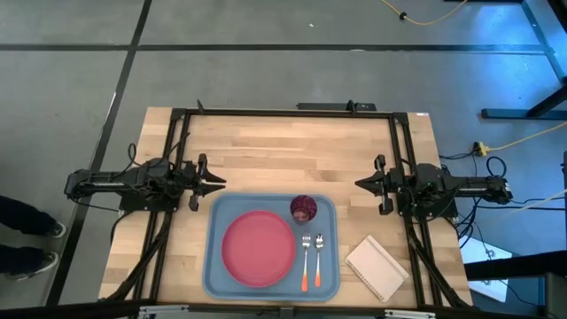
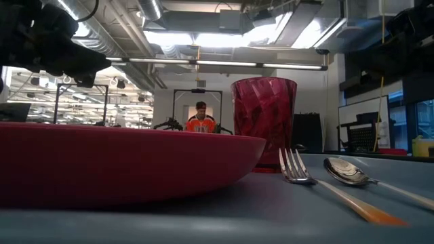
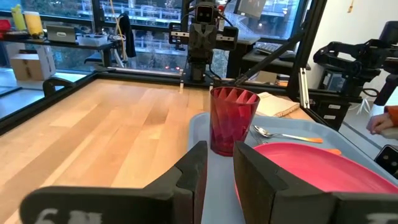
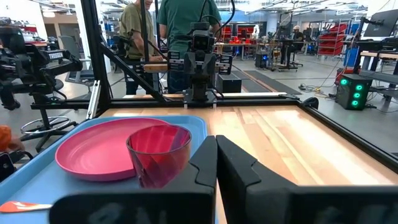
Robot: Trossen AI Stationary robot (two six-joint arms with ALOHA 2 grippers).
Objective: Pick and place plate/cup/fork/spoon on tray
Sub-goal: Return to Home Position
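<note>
I am seeing the left arm (image 1: 133, 184) lying low and level, reaching inward toward the right arm (image 1: 443, 186), which is lying the same way and facing back at it. The two are sitting well apart. The left gripper (image 1: 219, 183) is pointing straight ahead, its fingers (image 3: 193, 168) showing a narrow gap between them. The right gripper (image 1: 361, 183) is pointing back at the left one, its fingers (image 4: 239, 165) pressing together at the tips. Neither gripper is carrying anything.
</note>
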